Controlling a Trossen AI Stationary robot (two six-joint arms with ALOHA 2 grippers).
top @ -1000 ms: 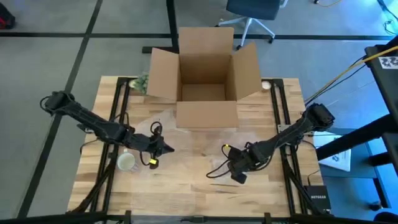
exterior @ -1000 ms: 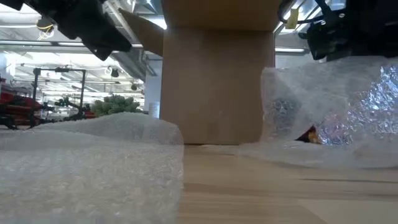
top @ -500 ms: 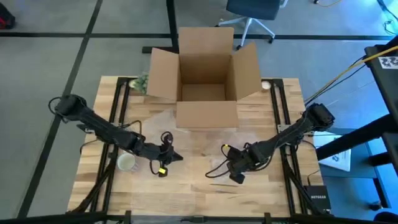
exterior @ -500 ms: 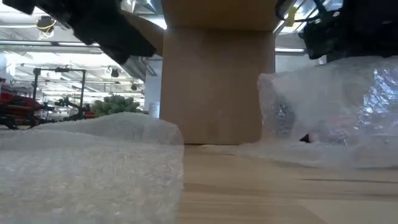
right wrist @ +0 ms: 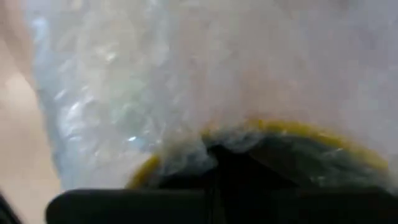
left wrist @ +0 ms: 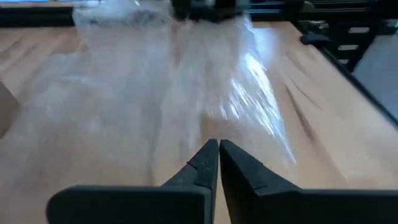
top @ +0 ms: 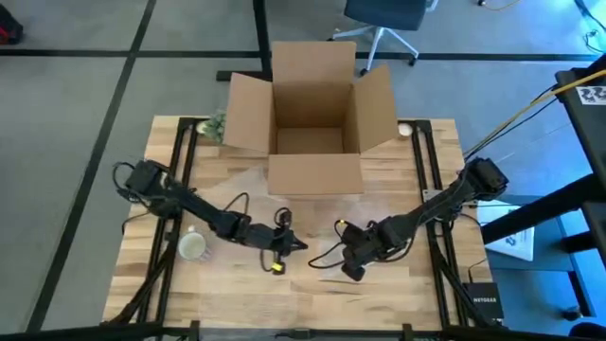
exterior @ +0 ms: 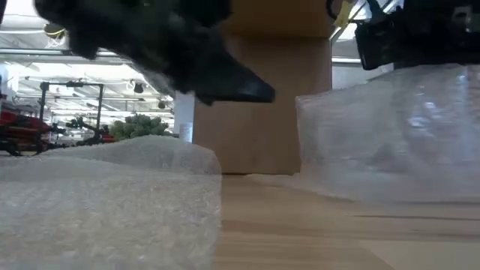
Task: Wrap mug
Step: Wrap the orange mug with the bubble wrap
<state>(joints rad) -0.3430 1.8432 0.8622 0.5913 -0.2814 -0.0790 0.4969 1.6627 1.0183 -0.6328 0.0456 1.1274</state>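
Mug (top: 193,246) in bubble wrap (left wrist: 180,81); right gripper (top: 352,265) pinching its edge, left gripper (left wrist: 213,163) pressed together, empty; wrapping under way.

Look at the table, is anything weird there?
Yes. A second mug sits bare near the left edge, away from the wrap. The right hand pinches the wrap up, while the left hand reaches toward it, shut.
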